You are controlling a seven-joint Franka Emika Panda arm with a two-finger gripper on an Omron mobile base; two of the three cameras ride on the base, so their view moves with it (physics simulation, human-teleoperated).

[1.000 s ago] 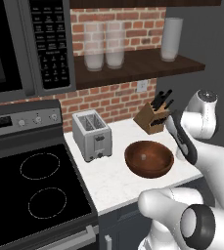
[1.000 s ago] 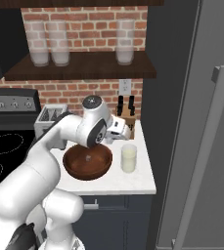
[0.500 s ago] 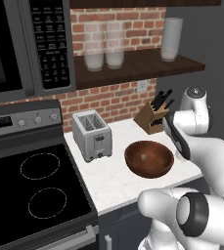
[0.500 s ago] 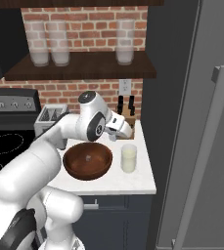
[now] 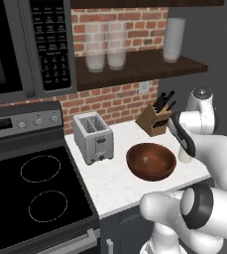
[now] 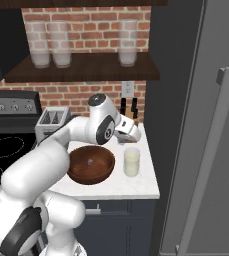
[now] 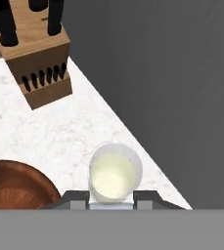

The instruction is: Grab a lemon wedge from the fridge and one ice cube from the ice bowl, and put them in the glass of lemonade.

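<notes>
The glass of lemonade (image 6: 131, 161) stands on the white counter (image 5: 116, 182), right of the ice bowl (image 6: 90, 164), close to the closed fridge (image 6: 206, 150). My gripper (image 6: 131, 136) hangs just above the glass, pointing down. In the hand view the glass (image 7: 112, 176) lies right under the finger tips, and a small pale ice cube (image 7: 111, 205) sits pinched between them. The ice bowl (image 5: 151, 161) holds one small pale piece at its middle. From the left base view the gripper (image 5: 184, 144) covers most of the glass (image 5: 185, 156). The lemon wedge is out of view.
A wooden knife block (image 5: 154, 121) stands at the back of the counter behind the glass. A toaster (image 5: 93, 136) sits left of the bowl, beside the black stove (image 5: 30, 188). A shelf (image 6: 81, 72) with tall frosted glasses runs overhead. The counter's right edge meets the fridge side (image 7: 172, 73).
The gripper has swung right from above the ice bowl to above the glass of lemonade, still shut on the ice cube. The bowl and glass stayed put.
</notes>
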